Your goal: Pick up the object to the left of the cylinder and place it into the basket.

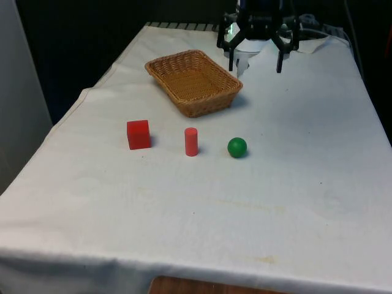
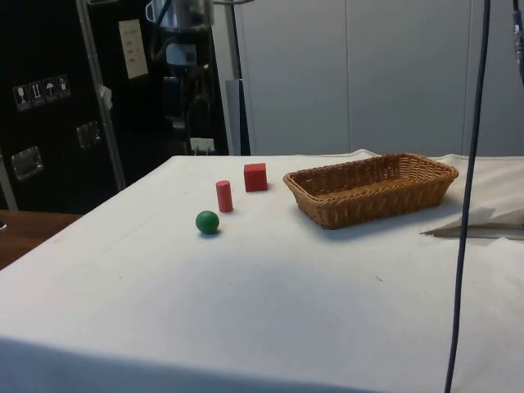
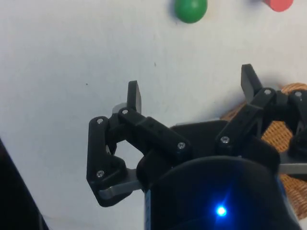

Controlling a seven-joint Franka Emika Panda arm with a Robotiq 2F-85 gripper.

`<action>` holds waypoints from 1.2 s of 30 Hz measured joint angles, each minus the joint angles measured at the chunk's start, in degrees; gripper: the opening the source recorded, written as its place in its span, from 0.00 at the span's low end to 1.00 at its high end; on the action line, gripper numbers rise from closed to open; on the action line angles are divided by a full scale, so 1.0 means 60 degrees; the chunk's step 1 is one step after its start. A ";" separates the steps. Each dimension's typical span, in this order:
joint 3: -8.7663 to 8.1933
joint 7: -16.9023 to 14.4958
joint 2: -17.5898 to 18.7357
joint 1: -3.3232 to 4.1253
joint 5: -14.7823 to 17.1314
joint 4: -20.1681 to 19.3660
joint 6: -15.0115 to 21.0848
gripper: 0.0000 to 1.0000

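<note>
Near the counter's far edge, beside the woven wicker basket (image 1: 195, 81), your black two-finger tool (image 1: 255, 60) hangs wide open and empty; the reach hasn't begun. Bring it down over the red cube (image 1: 138, 134), just beside the red cylinder (image 1: 191, 141). The wrist view offers the green ball (image 3: 190, 9), not the cube.

No legible text, brand or number is found on the items on the bench. In the side view, a pale notice sheet (image 2: 132, 48) is fixed to the dark cabinet (image 2: 49, 123); its print cannot be read. A row of small handling-symbol stickers (image 2: 39, 91) sits on the same cabinet; one appears to show an umbrella, the others cannot be made out.
</note>
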 measured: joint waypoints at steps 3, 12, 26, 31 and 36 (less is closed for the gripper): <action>0.0000 -0.0153 0.0038 -0.0010 0.0181 -0.0038 0.0086 1.00; 0.0000 -0.0793 0.0382 -0.0038 0.0984 -0.0143 0.0458 1.00; 0.0048 -0.1184 0.1041 -0.0029 0.1375 -0.0267 0.1261 1.00; 0.0076 -0.1232 0.1337 -0.0029 0.1423 -0.0315 0.1633 1.00; 0.0086 -0.1413 0.1518 -0.0038 0.1642 -0.0344 0.1910 1.00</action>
